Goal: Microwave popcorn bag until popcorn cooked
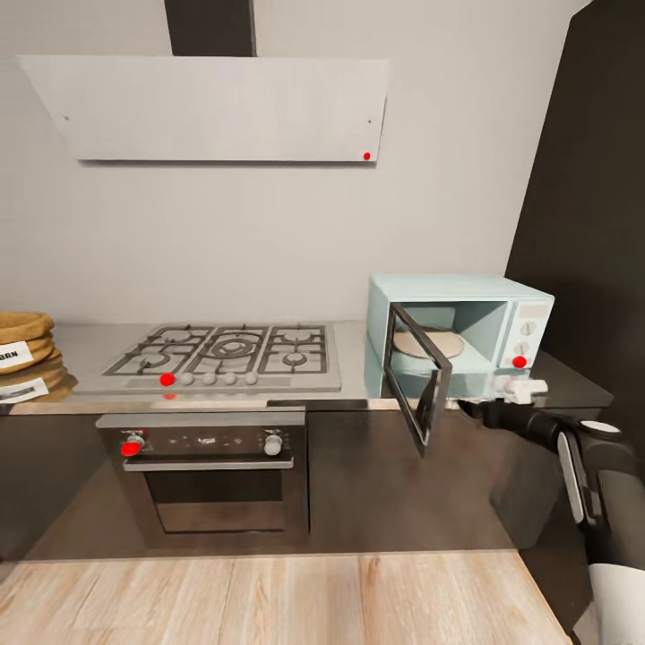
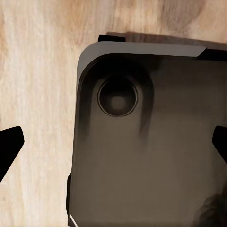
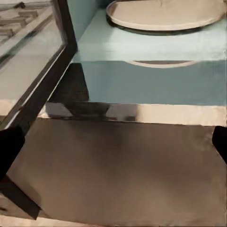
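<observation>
At the right end of the grey countertop (image 1: 81, 345), against the pale kitchen wall, the mint-blue microwave (image 1: 466, 305) stands with its dark glass door (image 1: 417, 385) swung wide toward the room, baring a pale interior and a round beige turntable (image 1: 428, 343). The white control panel (image 1: 530, 336) with its two knobs faces forward at the countertop's right edge. The right gripper (image 1: 520, 390), white-tipped on a dark arm, sits just below the microwave's front right corner, near the panel; in the right wrist view its two dark fingertips (image 3: 9, 149) stand far apart at the picture's sides, the claw spread and holding nothing, with the open cavity, the turntable (image 3: 165, 14) and the door's frame (image 3: 47, 75) ahead.

The popcorn bag (image 1: 22, 354), tan-brown with a white label, rests at the countertop's far left end, partly cut off by the head view's edge, well apart from the microwave. Between them lies the gas hob (image 1: 228, 354) with grey grates and a row of knobs along its front edge. Below it sits the dark built-in oven (image 1: 210, 479), and above it hangs a white extractor hood (image 1: 215, 107).

The left gripper (image 2: 113, 144) hangs over the wooden floor (image 2: 38, 71) and a dark rounded panel of the robot's base (image 2: 151, 156), its black fingertips (image 2: 9, 142) spread wide and empty.
</observation>
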Motion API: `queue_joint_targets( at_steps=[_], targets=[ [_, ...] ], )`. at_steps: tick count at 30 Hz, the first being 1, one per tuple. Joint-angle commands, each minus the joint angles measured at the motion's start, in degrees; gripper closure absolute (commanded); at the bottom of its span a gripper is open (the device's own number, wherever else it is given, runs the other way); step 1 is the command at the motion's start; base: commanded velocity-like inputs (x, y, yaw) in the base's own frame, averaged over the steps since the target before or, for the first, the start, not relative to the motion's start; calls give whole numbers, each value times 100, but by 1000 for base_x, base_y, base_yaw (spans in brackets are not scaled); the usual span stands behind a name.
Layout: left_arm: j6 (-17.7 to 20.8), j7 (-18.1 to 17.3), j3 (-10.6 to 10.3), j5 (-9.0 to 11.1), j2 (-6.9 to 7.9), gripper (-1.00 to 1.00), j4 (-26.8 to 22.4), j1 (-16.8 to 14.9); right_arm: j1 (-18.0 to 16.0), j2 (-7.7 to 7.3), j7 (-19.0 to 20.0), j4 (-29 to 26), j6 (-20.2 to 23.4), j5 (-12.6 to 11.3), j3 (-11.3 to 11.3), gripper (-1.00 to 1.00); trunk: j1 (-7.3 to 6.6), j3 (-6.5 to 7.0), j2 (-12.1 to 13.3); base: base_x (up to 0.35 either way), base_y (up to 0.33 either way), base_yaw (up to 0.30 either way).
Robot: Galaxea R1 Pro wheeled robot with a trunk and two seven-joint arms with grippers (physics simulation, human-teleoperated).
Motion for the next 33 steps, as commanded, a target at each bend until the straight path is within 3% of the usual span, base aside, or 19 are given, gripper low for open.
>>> queue_joint_targets(
  at_steps=[1, 6, 10, 11, 13, 17, 20, 21, 23, 24, 29, 31, 33],
  targets=[
    [-13, -1, 16, 55, -1, -100, 2, -2, -6, -21, 9, 5, 14, 299, -278, -100, 0, -6, -3, 0, 2, 0],
    [-15, 4, 51, 62, 1, -100, 2, -2, -5, -33, -70, 72, -33, 1618, -1327, -100, 0, -6, -3, 0, 0, 0],
    [-21, 7, 55, 71, 5, -100, 2, -2, -5, 6, -128, 531, -30, 2083, -1472, -100, 0, -6, -3, 0, 0, 0],
    [-22, 7, 56, 71, 4, -100, 2, -2, -5, 4, -315, 1252, -40, 2291, -1566, -100, 0, -6, -3, 0, 0, 0],
    [-22, 7, 56, 72, 6, -100, 2, -2, -5, -14, -425, 1834, -81, 2349, -1653, -100, 0, -6, -3, 0, 0, 0],
    [-22, 7, 56, 73, 4, -100, 2, -2, -5, 11, -793, 3678, -961, 2450, -1712, -100, 0, -6, -3, 0, 0, 0],
    [-22, 7, 56, 73, 7, -100, 2, -2, -5, -1, -1356, 5054, -1702, 2479, -1716, -100, 0, -6, -3, 0, 0, 0],
    [-22, 7, 56, 73, 8, -100, 4, -2, -5, -11, -1668, 5814, -2207, 2485, -1712, -100, 0, -6, -3, 0, 0, 0],
    [-21, 7, 56, 73, 8, -100, 6, -2, -5, -16, -2005, 6597, -2593, 2505, -1694, -100, 0, -6, -3, 0, 0, 0],
    [-21, 7, 56, 73, 8, -100, 6, -2, -5, -12, -2102, 6821, -2663, 2531, -1683, -100, 0, -6, -3, 0, 0, 0],
    [-20, 7, 56, 73, 8, -100, 10, -2, 126, 75, -2332, 7960, -2786, 3131, -1663, -100, 0, -6, -3, 0, 0, 0],
    [-21, 7, 56, 73, 8, -100, 10, -2, 502, 124, -2363, 8049, -2824, 3256, -1664, -100, 0, -6, -3, 0, 0, 0],
    [-17, 7, 56, 73, 8, -100, 10, -2, 1176, 362, -2402, 8094, -3236, 3336, -1664, -100, 0, -6, -3, 0, 0, 0]
  ],
)
